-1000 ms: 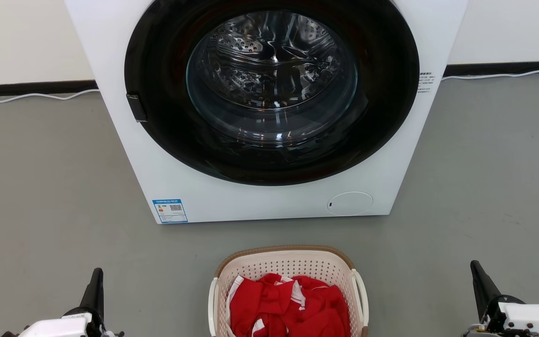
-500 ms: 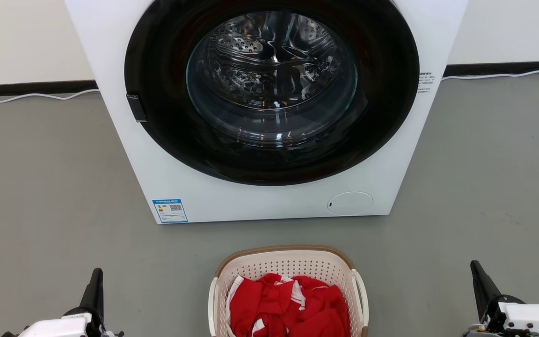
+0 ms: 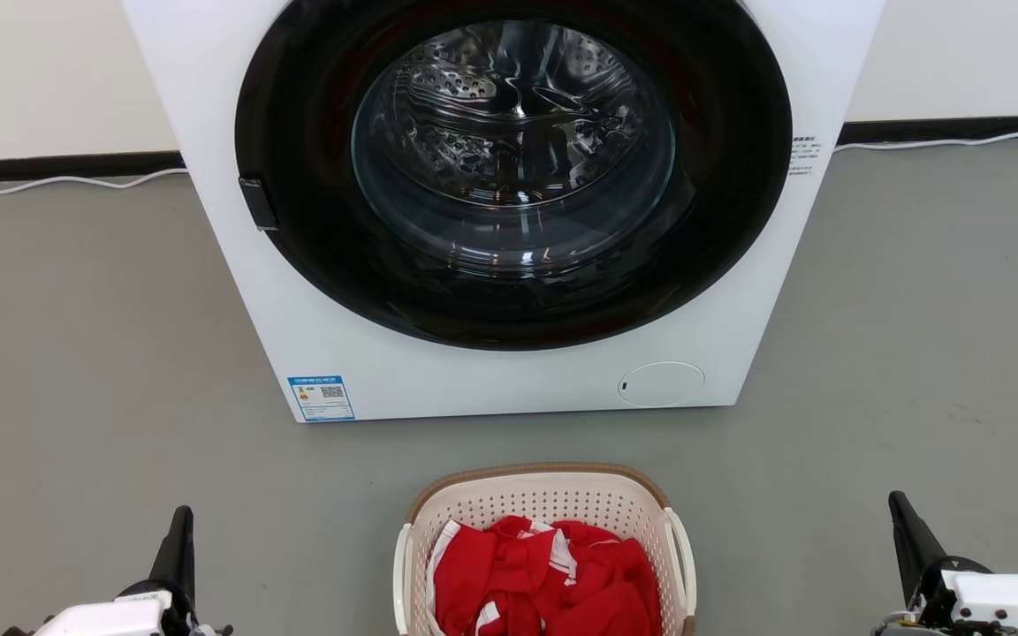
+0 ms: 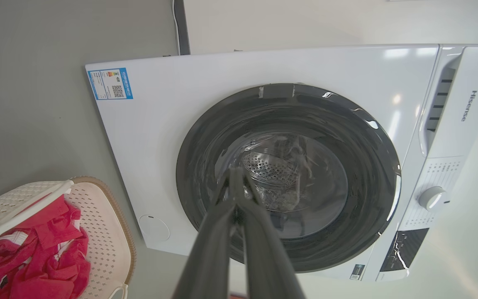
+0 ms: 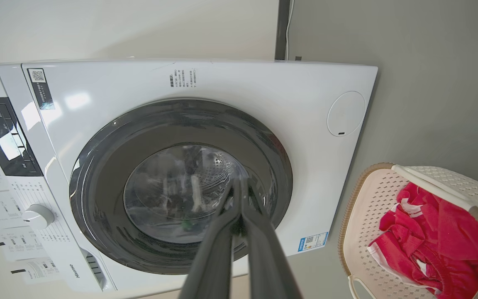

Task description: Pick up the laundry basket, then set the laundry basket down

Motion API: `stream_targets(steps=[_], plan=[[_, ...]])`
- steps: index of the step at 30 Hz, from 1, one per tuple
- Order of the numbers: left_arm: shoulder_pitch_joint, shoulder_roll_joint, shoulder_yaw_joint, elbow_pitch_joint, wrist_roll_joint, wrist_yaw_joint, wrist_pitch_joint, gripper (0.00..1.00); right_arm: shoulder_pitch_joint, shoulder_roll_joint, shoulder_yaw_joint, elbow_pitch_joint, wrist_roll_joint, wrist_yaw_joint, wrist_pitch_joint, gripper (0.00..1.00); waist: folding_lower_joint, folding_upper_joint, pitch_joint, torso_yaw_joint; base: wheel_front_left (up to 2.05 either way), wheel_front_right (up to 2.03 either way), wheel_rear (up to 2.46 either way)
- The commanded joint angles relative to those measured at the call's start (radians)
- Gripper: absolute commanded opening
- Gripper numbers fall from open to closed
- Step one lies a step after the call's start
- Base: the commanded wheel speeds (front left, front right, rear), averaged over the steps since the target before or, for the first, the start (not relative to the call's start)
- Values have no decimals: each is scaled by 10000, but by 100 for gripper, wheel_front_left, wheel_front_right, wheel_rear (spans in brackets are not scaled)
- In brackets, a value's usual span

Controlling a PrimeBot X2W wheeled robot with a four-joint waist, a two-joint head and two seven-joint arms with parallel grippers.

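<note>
Left jaws: pressed fully together, fingers (image 4: 210,249) holding nothing, pointed at the door of the washing machine (image 4: 264,74). Right jaws: the same, fingers (image 5: 264,257) closed on nothing. In the head view, my left jaws sit at the near left and my right jaws at the near right. Both are well apart from the load.

The laundry basket (image 3: 535,471) stands upright on the floor (image 3: 76,353) between them, near and central. A strip of bare floor separates it from the machine's front. A red garment (image 3: 544,574) is heaped inside, below the rim. One white loop handle (image 3: 402,565) shows on the left wall and another (image 3: 684,556) on the right.

Finding: neither jaw is in contact with the basket. The scene fits a basket waiting to be lifted, and equally one already set down and let go. I cannot settle which.

Handling note, as a judgement: the walls are thin and perforated, so the two loops look like the sound places to hold. An even grip on both sides would keep the basket level.
</note>
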Motion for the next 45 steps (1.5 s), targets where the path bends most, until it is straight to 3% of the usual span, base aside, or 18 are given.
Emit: stream_targets(steps=[1, 45], plan=[[-473, 138, 320, -210, 36, -102, 89, 0, -460, -147, 190, -309, 67, 31, 81, 0, 0, -1, 0, 1, 0, 0, 0], [-477, 103, 370, -209, 78, -102, 130, 0, -460, -145, 187, -309, 64, 31, 84, 0, 0, -1, 0, 1, 0, 0, 0]])
